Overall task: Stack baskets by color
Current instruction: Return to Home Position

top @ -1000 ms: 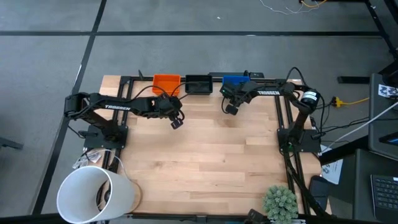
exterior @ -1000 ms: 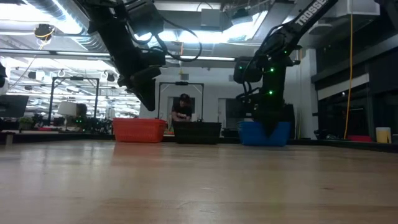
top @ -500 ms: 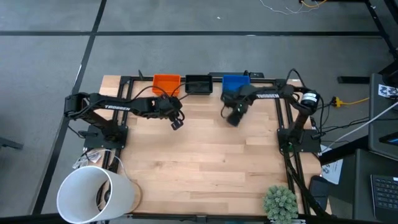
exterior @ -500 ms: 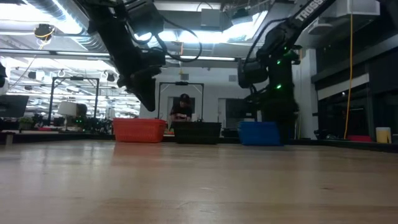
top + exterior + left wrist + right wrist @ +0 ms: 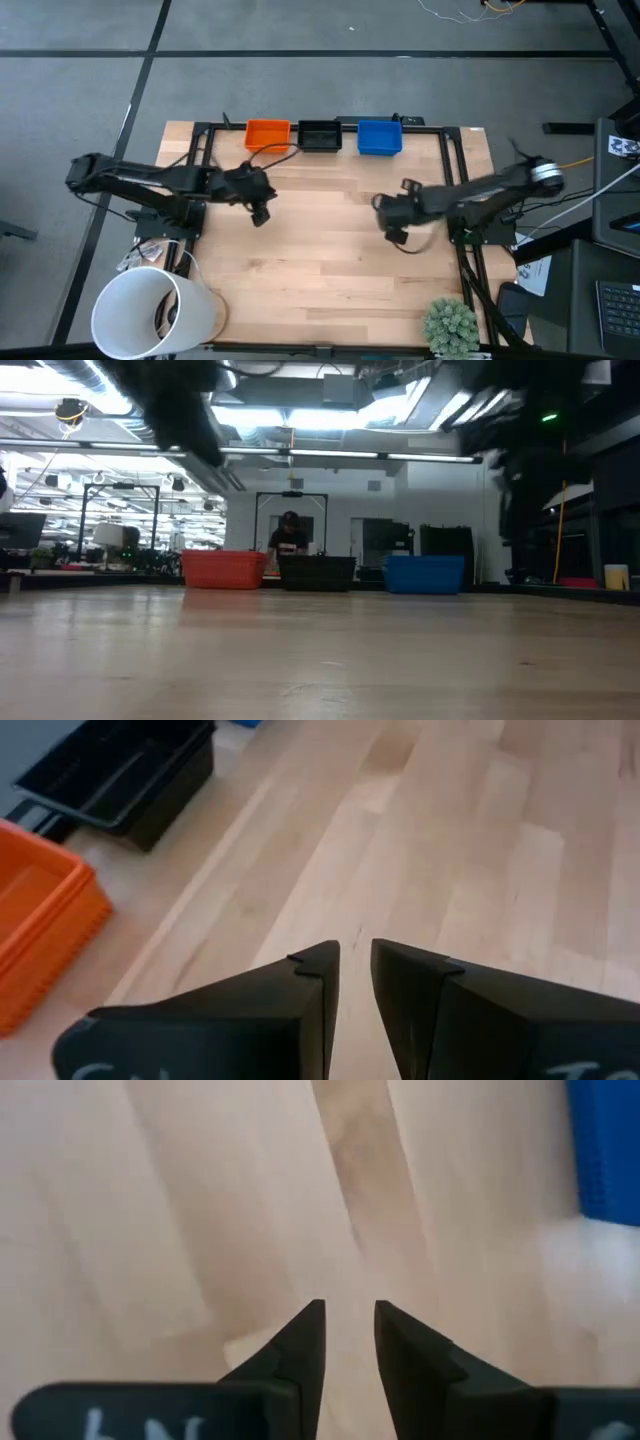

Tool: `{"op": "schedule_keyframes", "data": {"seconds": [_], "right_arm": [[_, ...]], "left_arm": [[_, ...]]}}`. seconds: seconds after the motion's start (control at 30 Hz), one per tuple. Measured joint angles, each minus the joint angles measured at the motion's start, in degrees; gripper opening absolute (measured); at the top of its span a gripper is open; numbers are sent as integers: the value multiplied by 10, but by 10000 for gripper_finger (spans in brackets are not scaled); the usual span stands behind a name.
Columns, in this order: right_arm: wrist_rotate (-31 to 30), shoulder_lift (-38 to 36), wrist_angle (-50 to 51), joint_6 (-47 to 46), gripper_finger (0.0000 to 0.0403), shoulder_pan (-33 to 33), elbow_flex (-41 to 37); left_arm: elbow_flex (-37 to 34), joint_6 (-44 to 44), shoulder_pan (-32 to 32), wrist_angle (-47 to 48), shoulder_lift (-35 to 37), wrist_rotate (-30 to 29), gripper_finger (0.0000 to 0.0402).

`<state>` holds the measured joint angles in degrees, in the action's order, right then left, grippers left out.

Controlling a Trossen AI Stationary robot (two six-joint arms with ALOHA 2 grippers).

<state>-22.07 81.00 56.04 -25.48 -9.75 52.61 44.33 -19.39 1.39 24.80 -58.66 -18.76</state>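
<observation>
- Currently 3 basket stacks sit in a row along the tabletop's (image 5: pixel 330 270) far edge. The orange stack (image 5: pixel 267 133) is nearest the far left corner, the black stack (image 5: pixel 319 135) is in the middle, and the blue stack (image 5: pixel 379 137) is on the right.
- Neighbouring stacks stand just beside each other with a slim gap between them, and all are upright with their open tops up.
- How many baskets nest in each stack cannot be told.
- The left gripper (image 5: pixel 260 212) hangs above the tabletop's left half, in front of the orange stack and apart from it. Its claw is narrow, with only a thin slit between the fingers (image 5: pixel 300 990) and nothing held.
- The right gripper (image 5: pixel 394 234) hangs above the right half, about midway between the far and near edges and well apart from the blue stack. Its claw is also narrow and holds nothing.
- A white cylinder (image 5: pixel 150 312) lies at the near left corner with its open mouth facing outward.
- A plant (image 5: pixel 450 325) stands at the near right corner.
- A person (image 5: pixel 290 532) shows in the room beyond the far edge, behind the black stack.
</observation>
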Motion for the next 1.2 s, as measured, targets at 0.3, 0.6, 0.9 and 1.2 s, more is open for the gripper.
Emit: {"op": "schedule_keyframes", "data": {"seconds": [0.3, 0.6, 0.9, 1.2], "right_arm": [[27, -295, -290, -69, 90, -133, -233], [131, -415, -751, 189, 90, -145, -389], [120, -441, -863, 199, 90, -140, -506], [153, -478, -810, 215, 90, -76, -521]], "left_arm": [[-177, -19, 40, -129, 189, -14, 55], [-330, 31, 58, -299, 316, 21, 55], [-381, 101, 58, -348, 375, 46, 55], [-412, 70, 58, -351, 378, 19, 55]]}}
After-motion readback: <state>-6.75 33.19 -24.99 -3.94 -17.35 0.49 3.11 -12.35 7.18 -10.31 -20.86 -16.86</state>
